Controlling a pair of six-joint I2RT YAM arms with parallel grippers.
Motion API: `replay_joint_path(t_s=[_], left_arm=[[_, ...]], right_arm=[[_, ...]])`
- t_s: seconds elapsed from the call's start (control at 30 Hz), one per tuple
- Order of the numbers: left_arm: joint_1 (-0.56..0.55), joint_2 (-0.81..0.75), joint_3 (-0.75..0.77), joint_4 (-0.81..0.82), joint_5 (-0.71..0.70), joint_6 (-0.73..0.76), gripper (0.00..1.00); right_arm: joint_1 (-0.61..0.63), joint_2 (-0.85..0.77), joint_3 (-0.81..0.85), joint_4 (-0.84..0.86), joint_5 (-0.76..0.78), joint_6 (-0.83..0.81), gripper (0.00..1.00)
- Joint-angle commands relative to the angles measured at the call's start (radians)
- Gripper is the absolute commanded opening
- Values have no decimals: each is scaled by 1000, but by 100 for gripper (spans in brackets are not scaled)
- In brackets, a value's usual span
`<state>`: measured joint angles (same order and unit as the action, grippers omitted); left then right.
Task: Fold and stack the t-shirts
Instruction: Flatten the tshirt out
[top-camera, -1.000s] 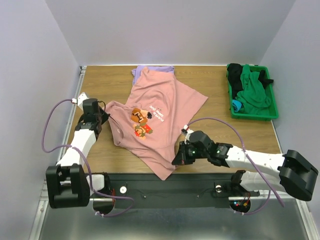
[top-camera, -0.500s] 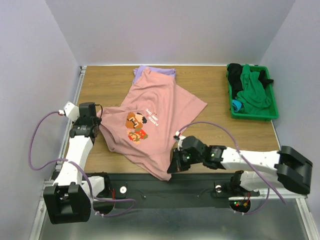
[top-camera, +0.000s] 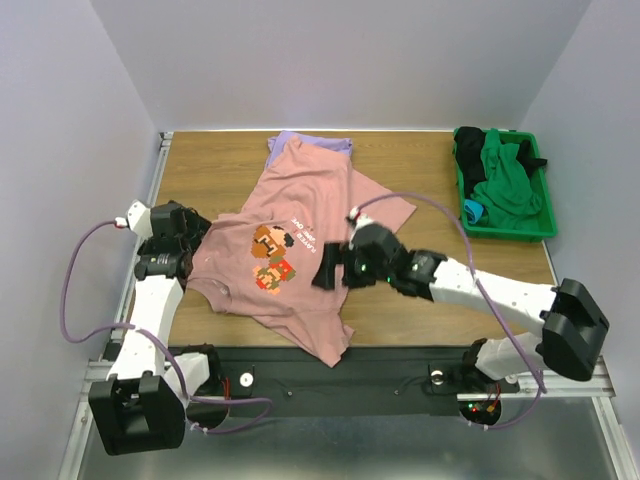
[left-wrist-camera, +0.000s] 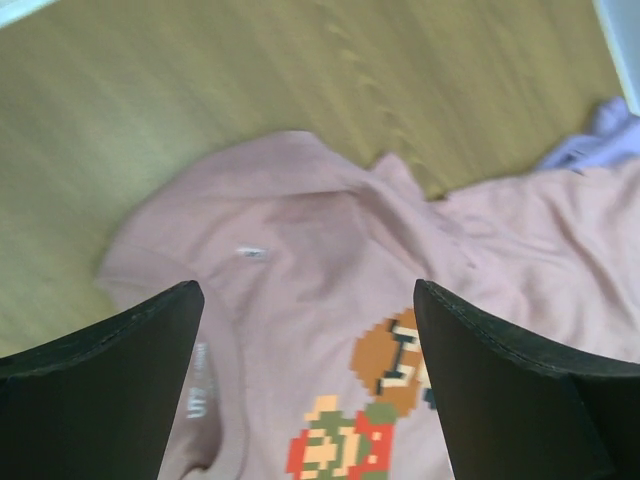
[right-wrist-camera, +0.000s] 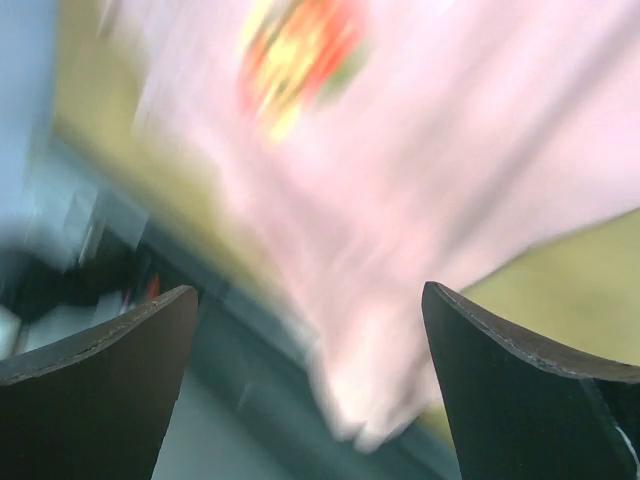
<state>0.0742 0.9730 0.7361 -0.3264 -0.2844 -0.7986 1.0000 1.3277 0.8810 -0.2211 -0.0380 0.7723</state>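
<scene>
At far left, the left gripper (top-camera: 195, 238) is poised over the collar end of the pink shirt (top-camera: 305, 195), its arm bent up from the base and angled in toward the cloth. The jaws are spread wide and nothing is held; in the wrist view the neckline and the cartoon print are framed in the gap.

The pink shirt is spread, rumpled, across the middle of the table (top-camera: 420, 170), one end reaching the near edge. The lavender shirt (top-camera: 290, 141) is tucked under its far end, only a strip shown. Soft, light, limp cloth is to be expected: it will sag and bunch, so a pinch at a shoulder, sleeve edge or hem corner is judged best.

Further right, the right gripper (top-camera: 322, 273) is held over the shirt's middle beside the print, arm stretched long across the table. Its jaws are wide apart too and empty, though its wrist view is blurred. A green bin (top-camera: 510, 234) of clothes is seen at far right.
</scene>
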Motion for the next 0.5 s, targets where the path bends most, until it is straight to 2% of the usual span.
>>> replay_joint_path(t_s=[0.0,0.1,0.27,0.37,0.47], left_arm=[[-2,36,-76,191,235,70,99],[-34,137,-90,251,315,108,99],[-71,294,-81,279,297,128,99],[-73,378,-60,320,300,142,99],[-71,472,-12,366,301,165,99]], right_arm=[[-240,95,122,-47,121,-137,100],[-381,271,228,-46,105,-211,100],[-527,477,401,-44,53,-278,100],[-583,586,458,-46,44,-277,100],[-636,628,419,-44,43,-255,100]])
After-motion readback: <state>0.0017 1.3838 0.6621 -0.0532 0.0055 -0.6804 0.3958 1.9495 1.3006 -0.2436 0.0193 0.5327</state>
